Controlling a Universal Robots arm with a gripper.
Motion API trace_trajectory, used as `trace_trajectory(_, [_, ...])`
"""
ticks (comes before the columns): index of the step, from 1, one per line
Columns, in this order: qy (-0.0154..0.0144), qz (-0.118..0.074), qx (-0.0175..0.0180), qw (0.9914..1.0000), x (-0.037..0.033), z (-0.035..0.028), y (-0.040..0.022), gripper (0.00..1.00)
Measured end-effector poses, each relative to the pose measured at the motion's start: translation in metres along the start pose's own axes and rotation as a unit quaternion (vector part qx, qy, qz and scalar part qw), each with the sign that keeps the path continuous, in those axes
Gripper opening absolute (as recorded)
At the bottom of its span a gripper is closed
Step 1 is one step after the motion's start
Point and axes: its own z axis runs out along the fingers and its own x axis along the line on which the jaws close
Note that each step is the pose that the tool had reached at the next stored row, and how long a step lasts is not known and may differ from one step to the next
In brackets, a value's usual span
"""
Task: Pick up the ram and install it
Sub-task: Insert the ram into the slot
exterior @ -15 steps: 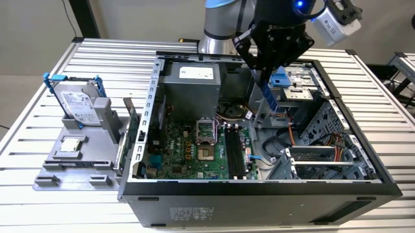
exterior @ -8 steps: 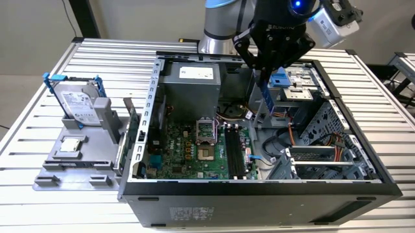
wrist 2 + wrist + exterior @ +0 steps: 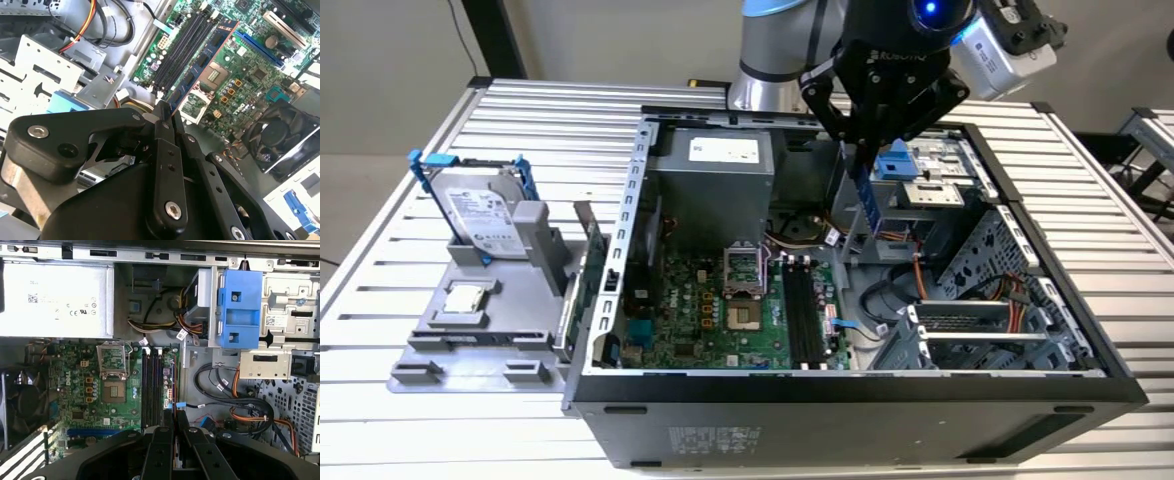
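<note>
Case wall (image 3: 854,400) comes nearest in the exterior view. Just beyond it lie the black slots (image 3: 803,320) on the board, bare as far as I can tell. Above them, and a little toward the exterior view's right, hangs the ram (image 3: 861,200). It is upright, its top edge pinched between the closed fingers of the gripper (image 3: 861,140), and its lower end is clear of everything.

I judge the carry to be the step in hand, with seating not yet done. Seating would call for the stick's lower edge to sit square along one slot (not across two).

Room looks tight. Cables (image 3: 921,285) and the drive cage (image 3: 947,190) crowd the exterior view's right side of the ram, while the slots' other side is open board. Farthest back, the power supply (image 3: 720,165) stands well apart.
</note>
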Motion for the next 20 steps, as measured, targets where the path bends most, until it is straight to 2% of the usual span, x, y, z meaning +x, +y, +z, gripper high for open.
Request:
trace_trajectory(2, [0.0008, 0.000, -0.0006, 1.00000, -0.0001, 0.0000, 0.0000, 0.00])
trace_trajectory(5, [0.0041, 0.001, -0.0019, 0.99999, -0.0003, 0.0001, 0.0001, 0.00])
trace_trajectory(9, [0.0042, 0.001, -0.0041, 0.99998, -0.0008, 0.0001, 0.0000, 0.00])
trace_trajectory(20, [0.0051, 0.003, -0.0044, 0.99997, -0.0206, 0.0030, -0.0009, 0.00])
